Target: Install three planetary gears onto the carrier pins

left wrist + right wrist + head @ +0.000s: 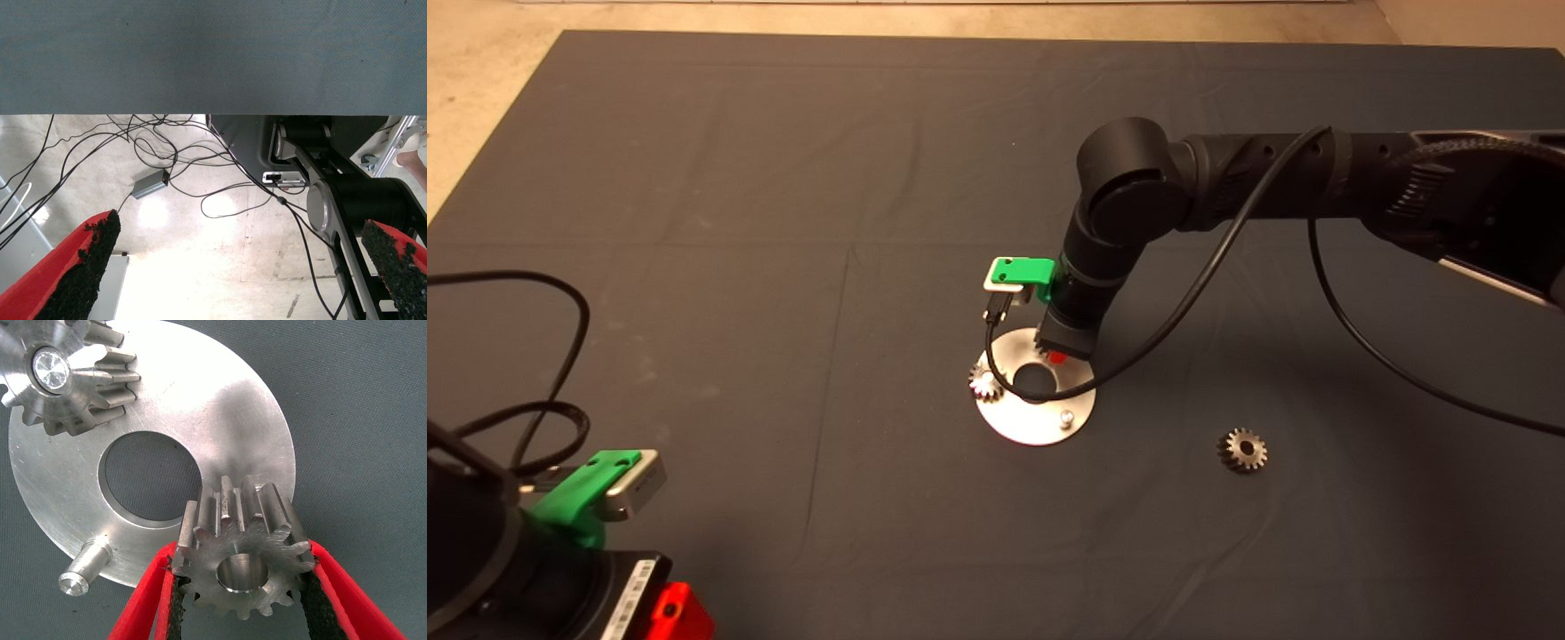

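We are reaching in from the right with our right gripper, which is hanging over the far rim of the carrier disc near the middle of the dark mat. Its red fingers are clamping one planetary gear between the black pads, squeezing it by the teeth on both sides with the bore facing the wrist camera. That gear is sitting above the edge of the disc, beside the central hole; whether it is already touching a pin underneath we cannot tell, since the gear is covering that spot.

A second gear is sitting on a carrier pin at the left rim of the disc, the silver pin top showing through its bore. Another pin is standing bare on the near side of the disc. The third gear is lying flat on the mat, well apart to the right of the disc.

Our left gripper is waiting at the lower left edge, fingers spread wide and gripping nothing, its camera showing cables on a pale floor beyond the mat.
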Robot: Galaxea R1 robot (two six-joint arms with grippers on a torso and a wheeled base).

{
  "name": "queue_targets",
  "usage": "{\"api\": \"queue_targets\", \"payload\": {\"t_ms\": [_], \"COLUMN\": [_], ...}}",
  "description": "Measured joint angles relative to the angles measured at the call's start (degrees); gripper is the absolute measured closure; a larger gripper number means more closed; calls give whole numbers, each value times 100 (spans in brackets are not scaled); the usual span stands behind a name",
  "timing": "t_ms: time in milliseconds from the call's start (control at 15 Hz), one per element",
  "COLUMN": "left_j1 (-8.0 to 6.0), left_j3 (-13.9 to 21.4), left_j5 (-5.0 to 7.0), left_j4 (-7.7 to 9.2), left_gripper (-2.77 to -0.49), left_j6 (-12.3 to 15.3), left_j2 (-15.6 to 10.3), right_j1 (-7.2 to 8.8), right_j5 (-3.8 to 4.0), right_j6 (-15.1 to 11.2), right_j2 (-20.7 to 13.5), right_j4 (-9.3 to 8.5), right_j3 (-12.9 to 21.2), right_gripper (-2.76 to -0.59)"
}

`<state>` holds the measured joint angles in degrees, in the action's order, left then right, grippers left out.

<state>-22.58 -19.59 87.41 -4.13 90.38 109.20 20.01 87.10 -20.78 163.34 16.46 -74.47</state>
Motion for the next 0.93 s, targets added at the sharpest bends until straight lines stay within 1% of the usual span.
{"api": "queue_targets", "payload": {"t_ms": [67, 133, 267, 400, 933], "left_j1": [0, 0, 0, 0, 0], "left_j3": [0, 0, 0, 0, 0], "left_j5": [0, 0, 0, 0, 0], "left_j4": [4, 6, 6, 9, 9], "left_gripper": [-262, -262, -262, -262, -262], "left_j6": [0, 0, -2, 0, 0], "left_j2": [0, -5, -5, -17, -35], "right_j1": [16, 46, 133, 187, 187], "right_j5": [2, 40, 60, 50, 55], "right_j6": [-2, -5, -5, -5, -6], "right_j2": [0, -6, -17, -16, -17], "right_j4": [0, 10, 7, 7, 5], "right_j3": [5, 0, 2, 5, 39], "right_gripper": [-102, -102, -102, -102, -102]}}
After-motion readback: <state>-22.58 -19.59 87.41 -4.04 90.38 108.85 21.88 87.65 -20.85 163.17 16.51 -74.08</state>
